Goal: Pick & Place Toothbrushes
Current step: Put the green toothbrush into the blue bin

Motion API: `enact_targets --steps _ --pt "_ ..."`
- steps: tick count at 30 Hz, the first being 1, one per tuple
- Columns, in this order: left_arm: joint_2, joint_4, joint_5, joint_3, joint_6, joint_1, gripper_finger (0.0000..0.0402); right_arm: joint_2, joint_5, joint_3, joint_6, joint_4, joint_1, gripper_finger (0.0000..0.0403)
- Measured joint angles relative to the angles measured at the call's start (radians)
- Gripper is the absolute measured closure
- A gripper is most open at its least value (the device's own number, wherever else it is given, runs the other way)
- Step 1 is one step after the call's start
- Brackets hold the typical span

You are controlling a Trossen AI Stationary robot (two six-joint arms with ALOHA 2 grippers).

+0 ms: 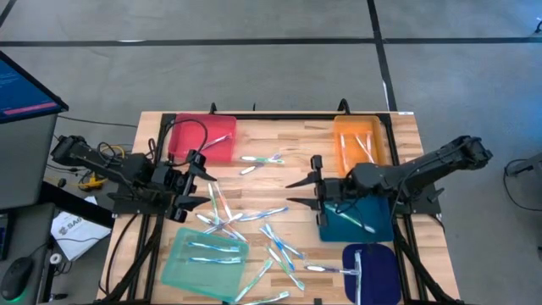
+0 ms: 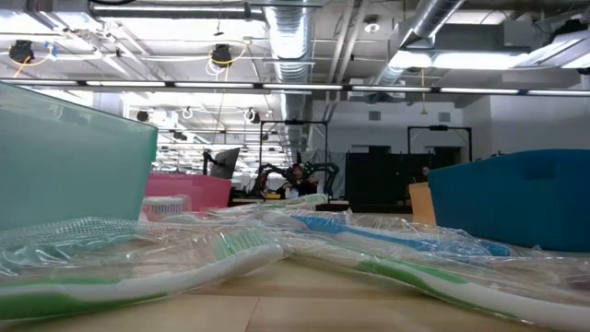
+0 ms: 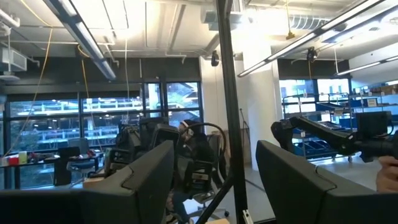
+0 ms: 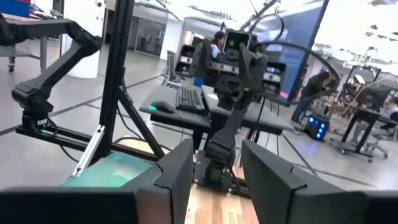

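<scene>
Green-and-white toothbrushes (image 2: 184,263) sit right up front in their clear wrappers, and most of the pile is scattered mid-desk (image 1: 279,174) between your arms. Both grippers hang raised and level, holding nothing: left gripper (image 1: 209,188) half open, right gripper (image 1: 298,193) parted. Nearest brushes lie below the left gripper, mostly running lengthwise away from it.

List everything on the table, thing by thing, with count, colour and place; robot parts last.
toothbrushes: many, white or clear with blue and green, scattered mid-table; some lie in trays
red tray: one, far left
orange tray: one, far right
green tray: one, near left
teal tray: one, right, under the right arm
dark blue tray: one, near right
left gripper: open, empty, left of the pile
right gripper: open, empty, right of the pile
</scene>
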Motion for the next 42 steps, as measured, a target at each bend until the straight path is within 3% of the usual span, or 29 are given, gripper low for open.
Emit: enact_targets --steps 16,21,24,29,33,36,39,42 --pt "-0.001 -0.030 -0.003 0.002 0.001 0.000 0.0180 0.000 0.000 0.000 0.015 -0.008 -0.010 0.0272" --pt "0.026 -0.511 -0.151 0.177 0.005 0.000 0.0196 0.000 0.000 0.000 0.016 -0.011 -0.010 0.0272" --pt "0.071 -0.715 -0.217 0.241 0.002 -0.009 0.0210 0.000 0.000 0.000 0.016 -0.024 -0.014 0.0272" --pt "0.105 -0.729 -0.211 0.252 0.011 -0.017 0.0227 0.000 0.000 -0.001 0.072 -0.068 -0.051 0.0272" --pt "0.108 -0.765 -0.217 0.252 -0.043 -0.012 0.0233 0.000 0.097 -0.001 0.286 -0.165 -0.142 0.0272" --pt "0.093 -0.858 -0.218 0.251 -0.143 -0.010 0.0234 0.001 0.109 -0.002 0.376 -0.272 -0.228 0.0272" --pt "0.090 -0.906 -0.220 0.252 -0.220 -0.005 0.0234 0.033 0.087 0.001 0.344 -0.274 -0.288 0.0272" --pt "0.093 -0.919 -0.220 0.251 -0.279 -0.008 0.0234 0.084 0.000 0.001 0.289 -0.259 -0.335 0.0272"
